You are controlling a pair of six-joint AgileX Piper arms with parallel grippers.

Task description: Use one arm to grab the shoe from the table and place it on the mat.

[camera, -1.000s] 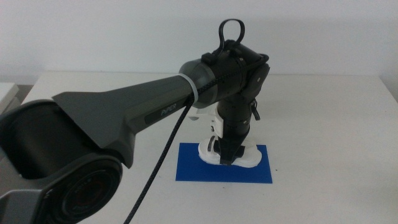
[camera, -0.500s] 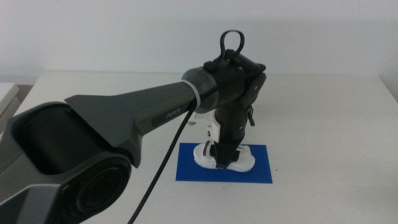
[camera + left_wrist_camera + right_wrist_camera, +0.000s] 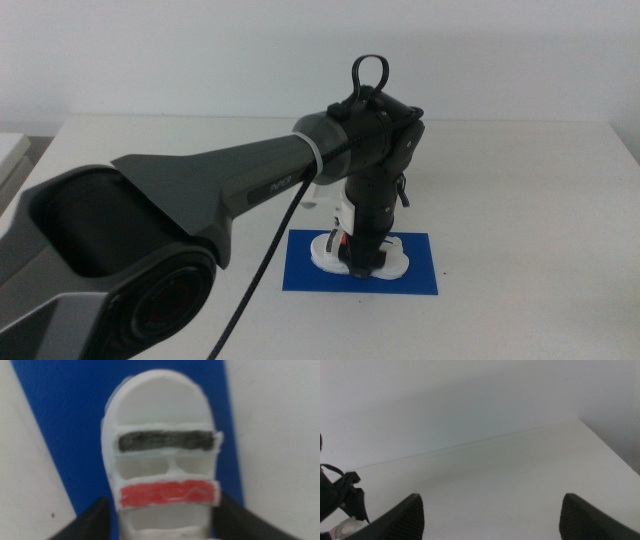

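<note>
The left arm [image 3: 230, 190] reaches in from the left over the table [image 3: 520, 200]. My left gripper [image 3: 362, 262] points down at the blue mat [image 3: 420, 275]. Its jaws press both sides of the white shoe [image 3: 328, 254], which sits low on the mat. In the left wrist view the shoe [image 3: 162, 425] shows its dark and red straps, with the mat [image 3: 65, 420] under it and my left gripper [image 3: 162, 501] around its rear part. My right gripper [image 3: 491, 497] is open and empty, outside the middle view.
A white object [image 3: 12, 150] lies at the table's far left edge. A small dark mark [image 3: 51, 515] is on the table beside the mat. The left arm [image 3: 340, 495] shows at the edge of the right wrist view.
My left gripper has moved the shoe slightly leftward and lower over the mat. The arm's near link has shifted a little. The right arm shows no change.
</note>
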